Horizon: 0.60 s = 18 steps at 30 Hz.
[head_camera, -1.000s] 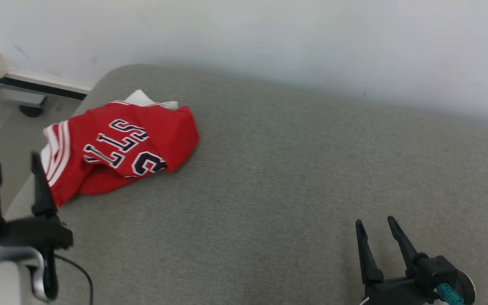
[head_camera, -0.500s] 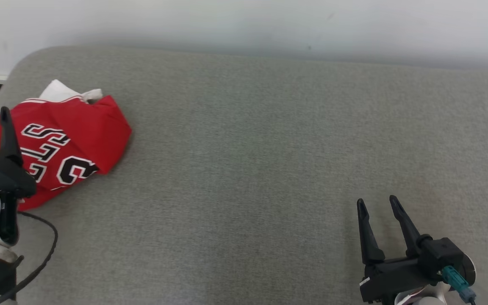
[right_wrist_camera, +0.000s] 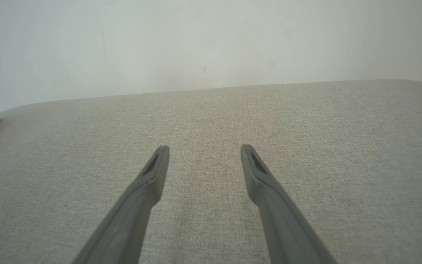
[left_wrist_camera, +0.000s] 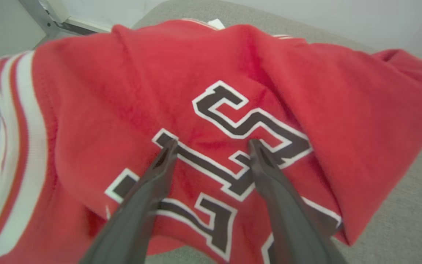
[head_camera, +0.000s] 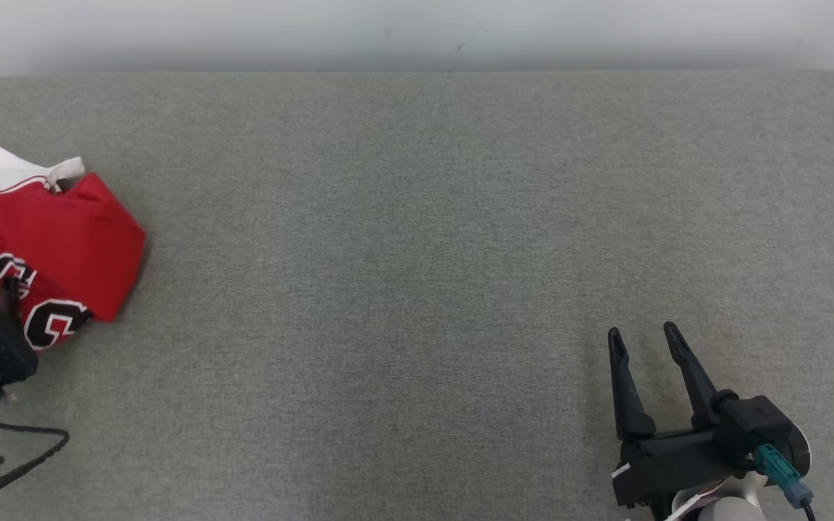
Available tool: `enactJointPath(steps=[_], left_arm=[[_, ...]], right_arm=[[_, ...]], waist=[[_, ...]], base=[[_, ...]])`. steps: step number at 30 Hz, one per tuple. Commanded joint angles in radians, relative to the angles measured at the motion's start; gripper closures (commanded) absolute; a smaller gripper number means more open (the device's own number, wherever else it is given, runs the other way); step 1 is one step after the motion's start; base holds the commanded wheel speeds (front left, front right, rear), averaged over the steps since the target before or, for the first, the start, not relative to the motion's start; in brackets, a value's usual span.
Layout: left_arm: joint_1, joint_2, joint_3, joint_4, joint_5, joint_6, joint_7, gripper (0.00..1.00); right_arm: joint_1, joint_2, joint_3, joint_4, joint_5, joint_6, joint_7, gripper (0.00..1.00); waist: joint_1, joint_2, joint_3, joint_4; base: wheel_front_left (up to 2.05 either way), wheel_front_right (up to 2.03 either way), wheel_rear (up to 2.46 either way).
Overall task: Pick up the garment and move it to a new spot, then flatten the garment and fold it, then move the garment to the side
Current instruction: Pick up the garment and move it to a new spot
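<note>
Grey surface (head_camera: pixel 417 253), pale wall (head_camera: pixel 417 29); red garment (head_camera: pixel 62 231) at left edge.
Crumpled, axis unclear; left tool (left_wrist_camera: pixel 211 142) released over it, right tool (head_camera: pixel 642 330) released.

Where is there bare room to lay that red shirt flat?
The whole middle of the grey cushion is bare, from the red jersey at its left end across to the right hand and back to the wall. The left end is crowded: the left hand hangs open over the jersey.

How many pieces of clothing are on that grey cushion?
1: a crumpled red jersey at the cushion's left end, just ahead of the left gripper. Its folds could hide more.
</note>
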Motion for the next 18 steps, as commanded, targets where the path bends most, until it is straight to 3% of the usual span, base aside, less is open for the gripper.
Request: enactJointPath(steps=[1, 8, 9, 10, 11, 18], left_arm=[[-0.009, 0.005, 0.002, 0.017, -0.009, 0.007, 0.017, 0.00], [-0.033, 0.008, -0.006, 0.081, -0.009, 0.058, 0.083, 0.00], [-0.033, 0.006, -0.009, 0.084, -0.008, 0.060, 0.082, 0.20], [-0.035, 0.008, -0.011, 0.084, -0.004, 0.066, 0.073, 0.86], [-0.036, 0.008, -0.014, 0.088, -0.003, 0.068, 0.072, 1.00], [-0.037, 0.020, -0.029, 0.075, 0.012, 0.060, -0.019, 1.00]], right_arm=[[-0.004, 0.000, 0.003, -0.001, 0.004, -0.002, -0.002, 0.00], [-0.005, 0.000, -0.005, 0.000, 0.003, -0.002, -0.002, 0.00], [-0.005, 0.000, -0.006, 0.001, 0.002, -0.002, -0.002, 0.00], [-0.005, 0.000, -0.008, 0.001, 0.000, -0.002, -0.002, 0.00], [-0.005, 0.000, -0.009, 0.002, -0.001, -0.002, -0.002, 0.00], [0.002, -0.001, -0.019, 0.004, -0.008, -0.002, -0.002, 0.00]], waist=[[0.0000, -0.0001, 0.003, -0.010], [0.0000, -0.0001, 0.006, -0.025], [0.0000, -0.0001, 0.005, -0.025], [0.0000, -0.0001, 0.004, -0.025], [0.0000, -0.0001, 0.003, -0.026], [0.0000, -0.0001, -0.010, -0.015]], base=[[0.00, 0.00, 0.00], [0.00, 0.00, 0.00], [0.00, 0.00, 0.00], [0.00, 0.00, 0.00], [0.00, 0.00, 0.00], [0.00, 0.00, 0.00]])
